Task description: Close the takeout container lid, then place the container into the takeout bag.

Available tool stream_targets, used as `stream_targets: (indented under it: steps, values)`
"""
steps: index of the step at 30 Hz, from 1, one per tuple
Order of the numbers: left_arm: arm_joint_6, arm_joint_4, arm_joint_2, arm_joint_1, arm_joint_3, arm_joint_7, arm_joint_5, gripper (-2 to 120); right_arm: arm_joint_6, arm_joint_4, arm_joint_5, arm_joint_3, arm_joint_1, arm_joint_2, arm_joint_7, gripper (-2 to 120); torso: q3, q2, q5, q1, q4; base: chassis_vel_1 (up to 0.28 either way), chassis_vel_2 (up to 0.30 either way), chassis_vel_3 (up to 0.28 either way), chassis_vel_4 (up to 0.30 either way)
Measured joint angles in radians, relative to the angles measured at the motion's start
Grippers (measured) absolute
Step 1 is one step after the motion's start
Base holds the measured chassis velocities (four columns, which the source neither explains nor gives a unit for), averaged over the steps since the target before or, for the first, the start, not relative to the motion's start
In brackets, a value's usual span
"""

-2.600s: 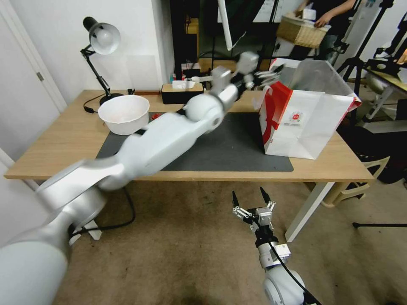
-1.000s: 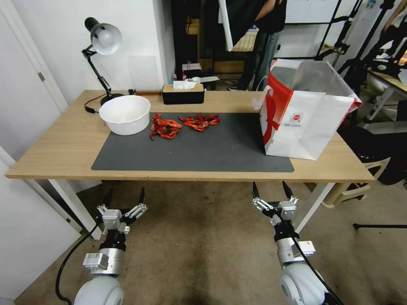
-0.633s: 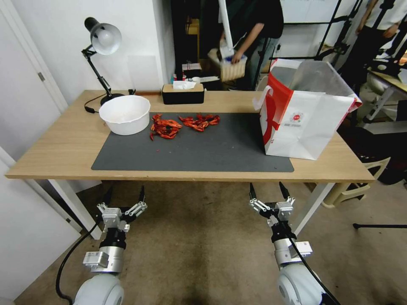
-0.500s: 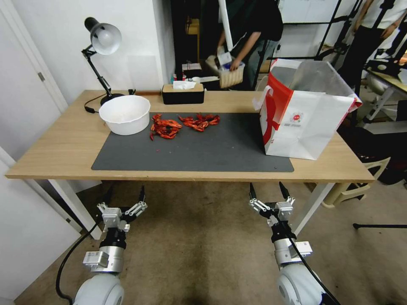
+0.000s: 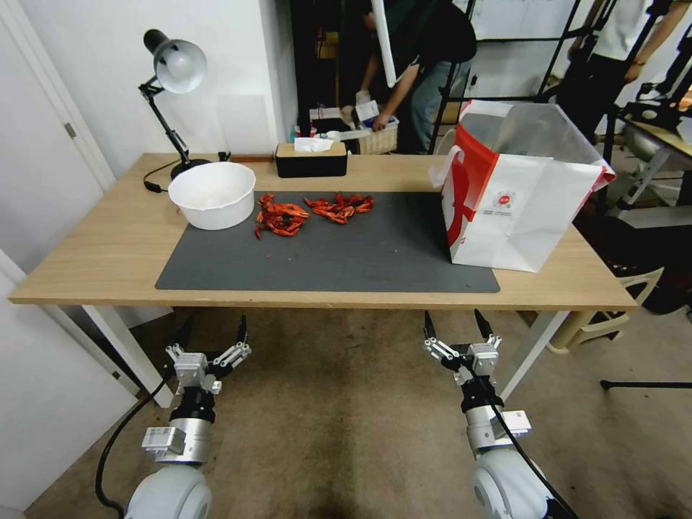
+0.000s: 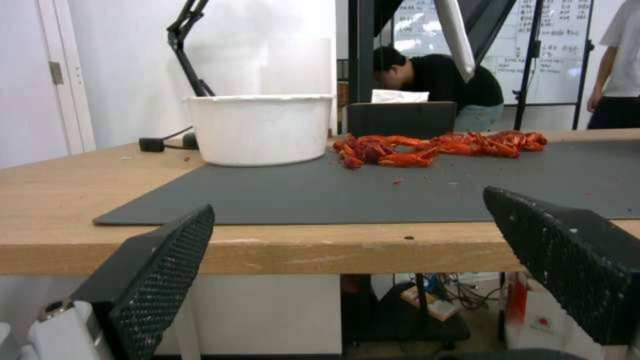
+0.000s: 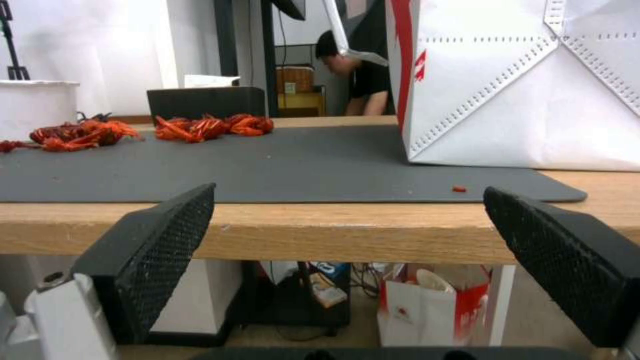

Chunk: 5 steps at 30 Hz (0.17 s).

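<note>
The takeout bag (image 5: pixel 519 209) stands upright on the right of the table, white with red side panels and a small red logo, its top open; its white wall (image 7: pixel 533 90) shows in the right wrist view. The takeout container and its lid are out of view. My left gripper (image 5: pixel 211 330) hangs open and empty below the table's front edge on the left, its fingers (image 6: pixel 160 270) facing the table edge. My right gripper (image 5: pixel 453 318) hangs open and empty below the front edge on the right, short of the bag.
A dark grey mat (image 5: pixel 346 252) covers the table's middle. On it sit a large white bowl (image 5: pixel 213 193) and two piles of red crayfish (image 5: pixel 281 216). A black box with a wooden top (image 5: pixel 311 160) and a desk lamp (image 5: pixel 173 68) stand at the back.
The left arm, stretched across the table toward the bag's mouth 2.6 s ago, has pulled back and now hangs below the table edge. Over the last second both arms stay nearly still.
</note>
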State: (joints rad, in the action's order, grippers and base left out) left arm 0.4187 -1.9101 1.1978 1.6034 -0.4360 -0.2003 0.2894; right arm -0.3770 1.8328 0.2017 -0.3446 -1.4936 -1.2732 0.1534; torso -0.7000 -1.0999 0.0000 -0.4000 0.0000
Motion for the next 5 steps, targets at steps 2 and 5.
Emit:
stream_targets:
  steps: [2,5]
  values:
    - [0.000,0.000,0.000,0.000,0.000,0.000,0.000,100,0.000,0.000,0.000,0.000,0.000,0.000,0.000,100,0.000,0.000,0.0000,0.000,0.0000,0.000,0.000,0.000,0.000]
    - [0.000,0.000,0.000,0.000,0.000,0.000,0.001,100,0.000,0.000,0.000,0.000,0.000,0.000,0.000,100,0.000,0.000,0.0000,0.000,0.0000,0.000,0.000,0.000,0.000]
